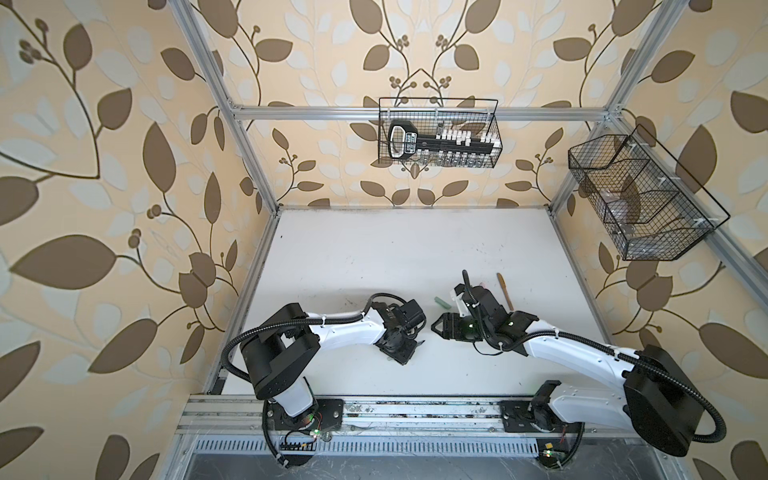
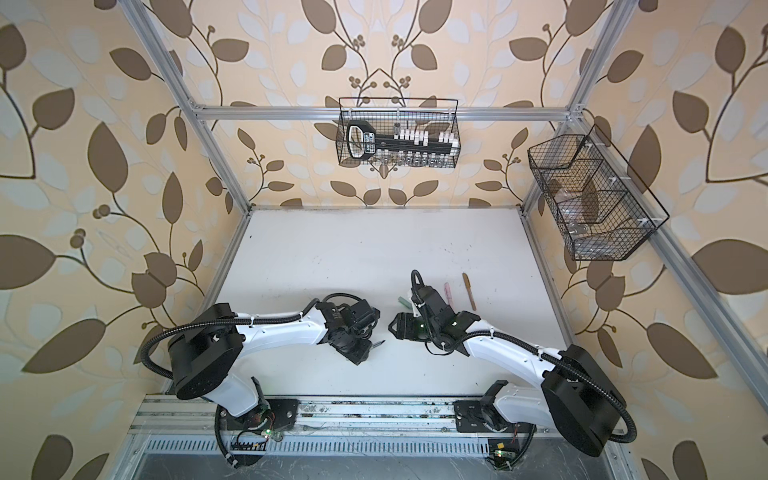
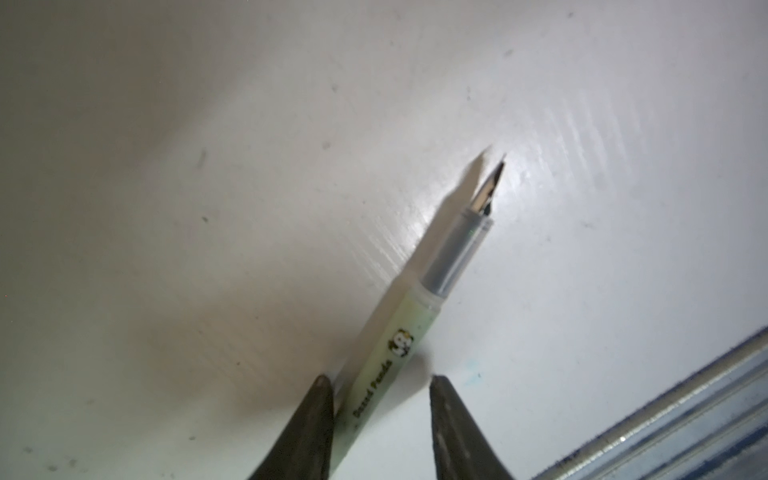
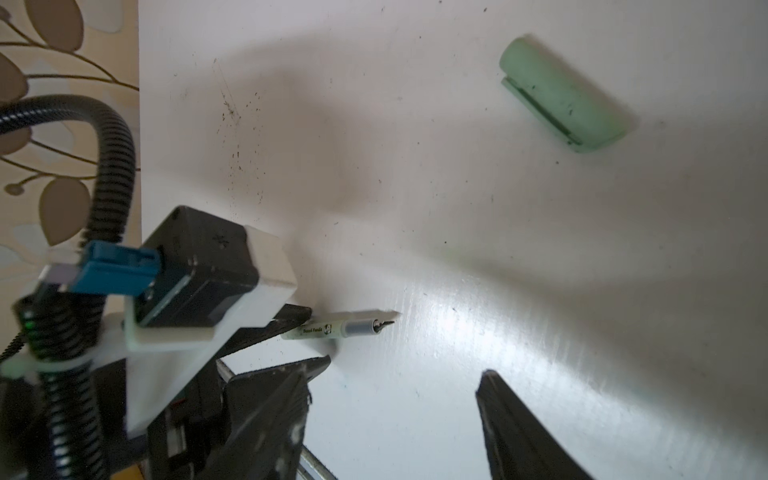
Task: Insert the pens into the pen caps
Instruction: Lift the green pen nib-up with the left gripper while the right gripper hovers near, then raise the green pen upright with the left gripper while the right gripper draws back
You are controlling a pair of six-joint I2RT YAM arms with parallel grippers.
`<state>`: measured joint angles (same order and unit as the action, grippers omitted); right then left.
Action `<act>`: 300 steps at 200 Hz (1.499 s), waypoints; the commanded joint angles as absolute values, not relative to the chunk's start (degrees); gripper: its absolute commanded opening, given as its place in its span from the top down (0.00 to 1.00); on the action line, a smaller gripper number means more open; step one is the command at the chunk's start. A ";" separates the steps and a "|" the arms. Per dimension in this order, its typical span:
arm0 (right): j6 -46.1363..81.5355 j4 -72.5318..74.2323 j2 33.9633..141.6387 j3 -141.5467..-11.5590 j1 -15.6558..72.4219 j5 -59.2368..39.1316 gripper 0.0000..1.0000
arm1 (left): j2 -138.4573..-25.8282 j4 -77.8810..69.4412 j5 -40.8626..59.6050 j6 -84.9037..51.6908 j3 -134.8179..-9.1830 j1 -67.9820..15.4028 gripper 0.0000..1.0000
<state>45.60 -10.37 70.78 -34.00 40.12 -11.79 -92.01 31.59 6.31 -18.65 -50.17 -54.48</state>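
The left claw (image 3: 378, 380) is low over the white worktop (image 1: 374, 257), left of middle and toward the near edge, with the green pen (image 3: 399, 345) lying between its jaws. The claw is partly open: one jaw touches the barrel while the other stands clear of it, so the pen is straddled but not clamped. The pen's cap is off and its dark nib points right, toward the other arm.

The right claw (image 4: 399, 386) hovers just right of middle with its jaws spread wide and nothing between them.

The green cap (image 4: 565, 95) lies on its side on the worktop, a little farther back than both claws and well apart from the pen. Farther right, in a top view, the pink pen (image 2: 448, 291) and the tan pen (image 2: 469, 291) lie side by side – near each other, not touching
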 commanded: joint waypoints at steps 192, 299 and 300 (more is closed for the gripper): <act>51.22 -6.03 66.72 -28.38 42.46 -10.68 0.35 | -91.31 34.51 1.46 -21.02 -49.83 -58.22 0.89; 63.29 16.64 76.25 -24.66 49.13 -12.75 0.36 | -83.75 28.70 -1.98 -21.27 -49.17 -58.18 0.96; 63.33 16.89 76.23 -24.59 49.13 -12.75 0.36 | -83.67 28.63 -2.00 -21.27 -49.20 -58.18 0.96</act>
<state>59.02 8.95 75.57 -26.28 48.56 -12.19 -87.50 30.35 0.38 -21.39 -49.28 -57.80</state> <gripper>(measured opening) 0.642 0.101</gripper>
